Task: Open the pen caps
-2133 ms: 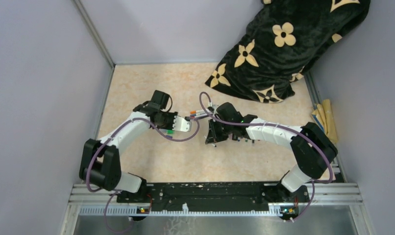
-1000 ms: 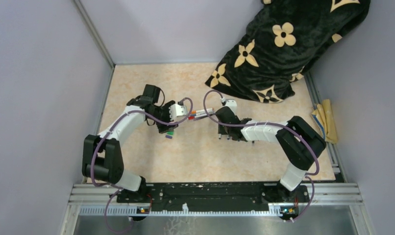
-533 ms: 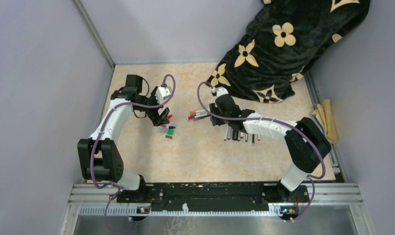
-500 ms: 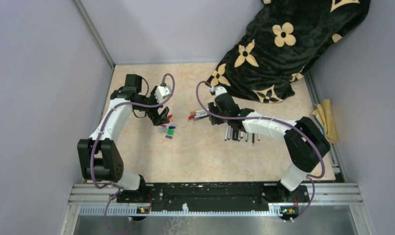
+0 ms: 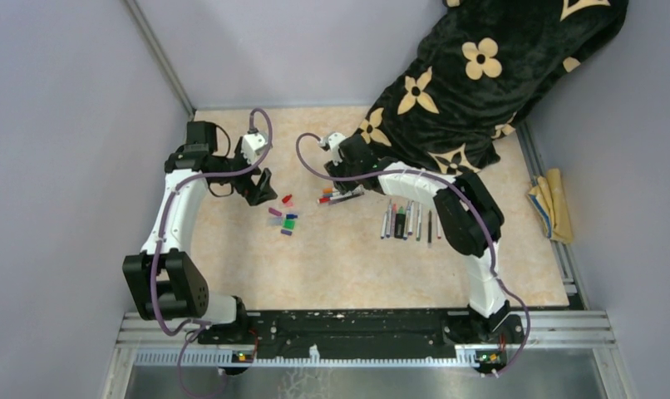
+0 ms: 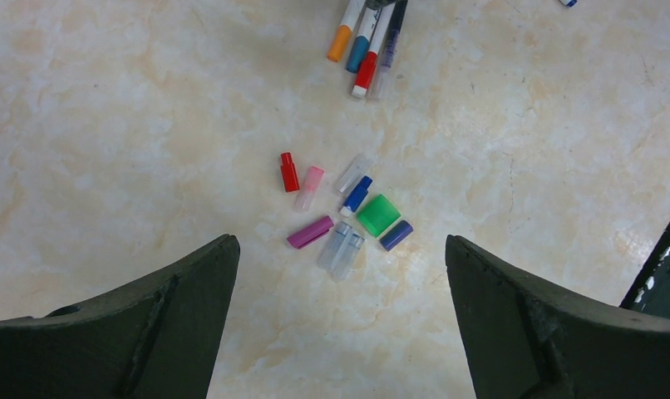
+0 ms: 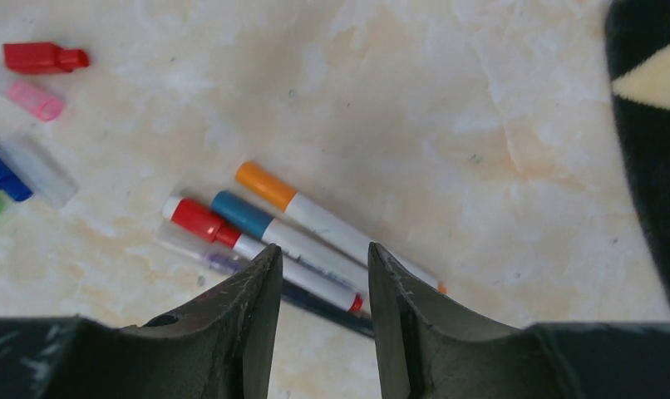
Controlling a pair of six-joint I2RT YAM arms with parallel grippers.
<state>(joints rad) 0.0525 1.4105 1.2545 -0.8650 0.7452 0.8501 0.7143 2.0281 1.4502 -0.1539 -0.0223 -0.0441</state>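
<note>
Several loose pen caps [image 6: 342,218] in red, pink, blue, green, magenta and clear lie in a cluster on the table, seen also in the top view as the caps [image 5: 283,216]. My left gripper [image 6: 340,243] hangs wide open above them with nothing in it, left of them as the left gripper [image 5: 260,186]. Four capped pens [image 7: 265,229] lie side by side, with orange, teal, red and clear purple caps. My right gripper [image 7: 323,249] hovers over their barrels, part open and holding nothing; from above the right gripper [image 5: 345,176] sits just behind the pens [image 5: 340,196].
A row of several more pens [image 5: 411,220] lies on the table to the right. A black flowered blanket [image 5: 481,75] fills the back right corner and shows at the right wrist view's edge [image 7: 647,141]. A yellow cloth [image 5: 552,204] lies at the right wall.
My left arm rose above the caps and its jaws opened wide. My right arm swung from the row of pens up-left to the capped pens, its jaws widening.
</note>
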